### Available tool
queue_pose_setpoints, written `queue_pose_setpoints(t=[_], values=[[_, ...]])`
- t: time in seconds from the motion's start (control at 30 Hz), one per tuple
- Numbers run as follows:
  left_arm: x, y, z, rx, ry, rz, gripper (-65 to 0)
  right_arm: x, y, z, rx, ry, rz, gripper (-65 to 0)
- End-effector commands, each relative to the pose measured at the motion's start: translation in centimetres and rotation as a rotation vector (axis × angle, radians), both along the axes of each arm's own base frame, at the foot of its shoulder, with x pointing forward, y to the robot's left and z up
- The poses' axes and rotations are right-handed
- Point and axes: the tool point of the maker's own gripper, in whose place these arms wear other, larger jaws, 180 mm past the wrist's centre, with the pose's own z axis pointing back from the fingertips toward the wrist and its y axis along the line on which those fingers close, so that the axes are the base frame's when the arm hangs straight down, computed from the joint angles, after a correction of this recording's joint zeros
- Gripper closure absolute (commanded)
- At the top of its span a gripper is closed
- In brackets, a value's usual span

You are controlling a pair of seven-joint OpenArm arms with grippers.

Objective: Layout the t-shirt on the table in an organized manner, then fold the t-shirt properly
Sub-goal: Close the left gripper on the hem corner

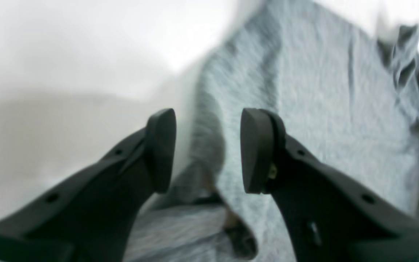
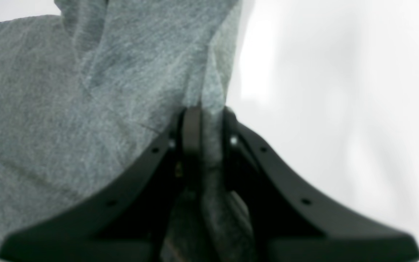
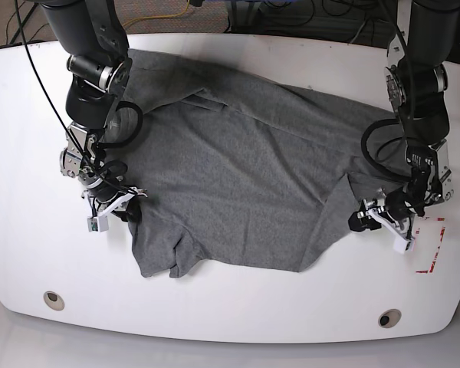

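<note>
A: Base view, L to R. Far left: right gripper [image 3: 111,211], clenched on the t-shirt's [image 3: 245,176] left edge. Confirmed in right wrist view: fold of grey cloth pinched between the pads [image 2: 192,131].

B: T-shirt position?

A: Spread over the middle of the table [image 3: 31,115], crumpled, not flat. Ridge running across the upper part, lower-left corner bunched and flipped.

B: Far right?

A: Left gripper [image 3: 385,218], at the cloth's right edge, near red tape marks [image 3: 433,249]. In left wrist view: fingers [image 1: 161,149] parted, gap clear, nothing between them. T-shirt edge [image 1: 304,109] lying below the gap, not caught. Released, so.

B: Risks?

A: Likely several. Closing too high: empty pinch, or one layer only. Pulling with the right side alone: whole shirt sliding left, no stretch. Uneven pull: ridge staying, more twist. Hard tug: cloth slipping out of the clenched side.

B: Count?

A: 1 t-shirt. 1 table. 2 arms, 2 grippers. 2 grommet holes [image 3: 54,299] along the front edge. Tape marks: a few, exact no. unclear.
</note>
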Motion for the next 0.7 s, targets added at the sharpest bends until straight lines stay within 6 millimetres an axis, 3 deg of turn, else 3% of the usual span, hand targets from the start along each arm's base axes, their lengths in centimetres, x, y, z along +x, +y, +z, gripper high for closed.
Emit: queue_pose_setpoints(t=[0.0,0.67], values=[[1.67,0.42,2.46,-0.003,-0.072,0.008,-26.0,0.26,-0.23,0.17,-0.033,0.020,0.018,-9.0],[1.24,-0.52,1.66,0.019,-0.049,-0.032,-24.3,0.27,-0.15,0.16,-0.032,0.020,0.019,-9.0]])
